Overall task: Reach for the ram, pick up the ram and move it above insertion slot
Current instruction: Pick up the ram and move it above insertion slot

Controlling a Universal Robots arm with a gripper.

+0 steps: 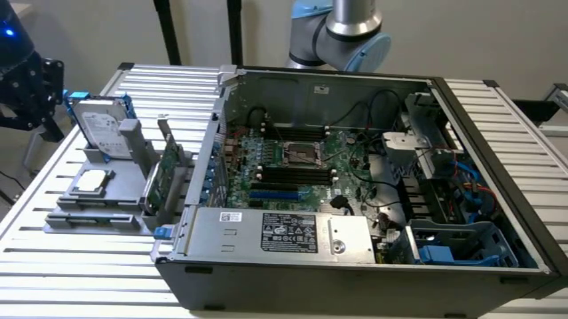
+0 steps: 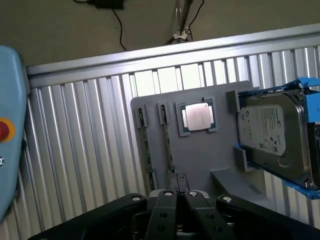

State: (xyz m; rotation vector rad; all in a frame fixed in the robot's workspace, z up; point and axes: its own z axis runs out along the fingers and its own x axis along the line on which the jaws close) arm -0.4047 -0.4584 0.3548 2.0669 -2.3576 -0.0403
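Reaching step, with gripper [image 2: 179, 180] pressed together on nothing, near the ram [image 2: 168, 142] standing on edge in the gray holder [image 2: 220, 155], at nine o'clock from the open computer [image 1: 310, 282] in the exterior view. Likely calls for jaws spread and squared along the stick.

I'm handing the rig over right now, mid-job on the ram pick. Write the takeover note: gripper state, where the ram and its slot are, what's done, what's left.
Gripper: shut, holding nothing, facing the gray fixture without touching anything on it.
Ram: on edge in the fixture at the exterior view's left, beside the upright green card; not gripped.
Insertion slots: black rows on the motherboard inside the open computer case.
Done: no step of the pick shows as complete.
Left: reach the ram, grasp it, carry it above a slot.
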